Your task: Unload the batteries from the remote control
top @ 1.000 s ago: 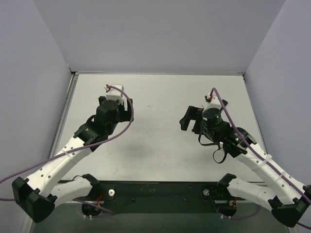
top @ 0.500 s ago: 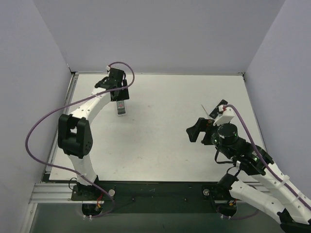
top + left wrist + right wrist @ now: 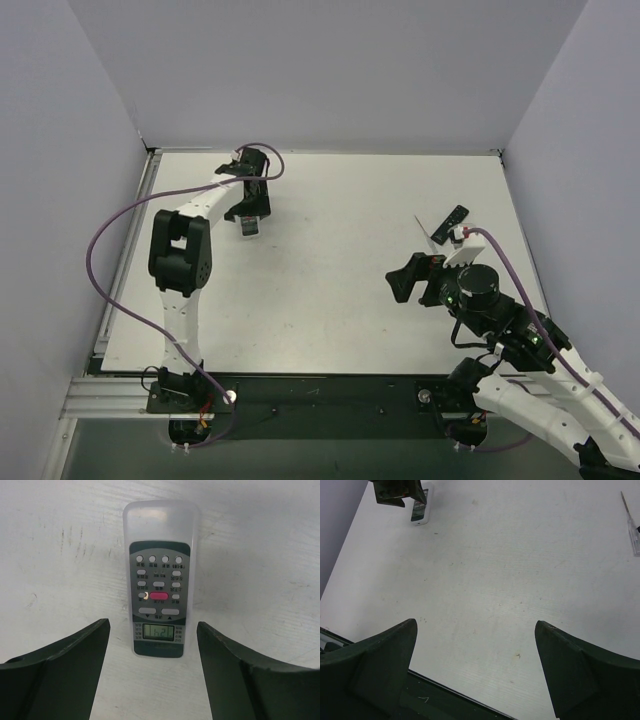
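Right gripper point(image 3: 475, 625) hangs over the near right part of the table point(image 3: 340, 300). Its jaws are spread wide and nothing is held.

Farther back on the right a thin stick point(image 3: 633, 532) is seen lying flat, with a black bar point(image 3: 455, 215) just beside it. What the bar is cannot be told. Both are well apart from either gripper.

At the far left, the left gripper point(image 3: 152, 627) is posed low over the remote point(image 3: 159, 575). The jaws are apart, one on each side of the display end, and no contact is seen.

The remote is laid flat on the table, buttons and display up, with its long axis running away from the wrist camera. It is a white and grey plastic shell.

No batteries are visible. They are judged to be inside, behind a cover on the hidden underside, so a flip is likely needed first.

Handling, as judged:
- The remote is light and stiff, so no flex is expected under a pinch.
- The shell is smooth, so it may slide on the table or slip in the pads.
- Its flat, low profile leaves little edge height to catch.

Hold is best taken across the narrow width, on the two long side edges near the middle of the body. Pressure on the buttons and display is best avoided. If only the end is pinched, the remote is likely to pivot when lifted.
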`<state>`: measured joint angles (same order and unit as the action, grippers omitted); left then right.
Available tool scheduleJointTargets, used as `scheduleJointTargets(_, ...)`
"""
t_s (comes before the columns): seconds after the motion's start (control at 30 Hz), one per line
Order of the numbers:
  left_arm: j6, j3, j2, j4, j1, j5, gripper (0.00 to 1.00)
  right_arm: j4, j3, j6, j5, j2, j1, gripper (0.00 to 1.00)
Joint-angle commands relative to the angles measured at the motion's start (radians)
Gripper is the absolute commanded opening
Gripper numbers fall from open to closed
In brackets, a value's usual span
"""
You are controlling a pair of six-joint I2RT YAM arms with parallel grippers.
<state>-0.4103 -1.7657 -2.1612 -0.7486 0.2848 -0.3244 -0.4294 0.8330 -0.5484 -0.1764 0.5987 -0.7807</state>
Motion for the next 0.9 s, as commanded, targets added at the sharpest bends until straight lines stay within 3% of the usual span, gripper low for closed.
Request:
scheduleJointTargets(0.0, 0.011, -0.017, -0.022, 0.003, -0.004, 0.01, 0.81, 0.027, 0.011, 0.042, -0.02, -0.005, -0.006, 0.98)
scheduleJointTargets(0.17, 0.015, 0.02, -0.026, 0.02, -0.006, -0.002, 0.79, 0.029, 0.021, 0.045, -0.02, 0.001, -0.006, 0.98)
scheduleJointTargets(0.6, 0.047, 0.067, -0.023, 0.005, -0.004, 0.071, 0.6, 0.034, 0.026, 0.019, -0.006, 0.015, -0.006, 0.97)
scheduleJointTargets(0.73, 0.028, 0.141, 0.043, 0.031, -0.004, 0.163, 0.49, 0.046, 0.009, -0.005, -0.02, 0.029, -0.006, 0.96)
scheduleJointTargets(0.87, 0.008, 0.27, 0.199, 0.098, 0.013, 0.387, 0.41, 0.075, -0.026, -0.057, -0.037, 0.039, -0.008, 0.95)
